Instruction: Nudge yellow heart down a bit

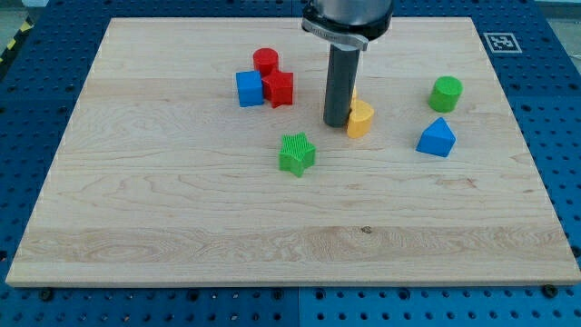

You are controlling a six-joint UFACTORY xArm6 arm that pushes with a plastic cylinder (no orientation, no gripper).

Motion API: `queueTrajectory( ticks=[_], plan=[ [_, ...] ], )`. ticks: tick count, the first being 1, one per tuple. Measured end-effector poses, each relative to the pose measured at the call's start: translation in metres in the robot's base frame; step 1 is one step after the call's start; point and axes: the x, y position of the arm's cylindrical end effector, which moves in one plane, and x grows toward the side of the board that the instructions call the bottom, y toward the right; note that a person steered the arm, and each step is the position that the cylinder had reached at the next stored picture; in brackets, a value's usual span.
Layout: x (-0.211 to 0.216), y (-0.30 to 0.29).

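Yellow heart sits right of board centre, nearer the top edge, my tip touching its left side; no gripper fitted.

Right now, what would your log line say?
task: nudge yellow heart down | my tip: touching heart's left side | heart: partly hidden behind rod
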Motion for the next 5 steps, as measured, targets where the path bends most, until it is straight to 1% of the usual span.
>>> queueTrajectory(
  ticks=[1, 3, 4, 5],
  plan=[
    [-0.018, 0.004],
    [-0.077, 0.034],
    [-0.064, 0.036],
    [-0.04, 0.036]
  ],
)
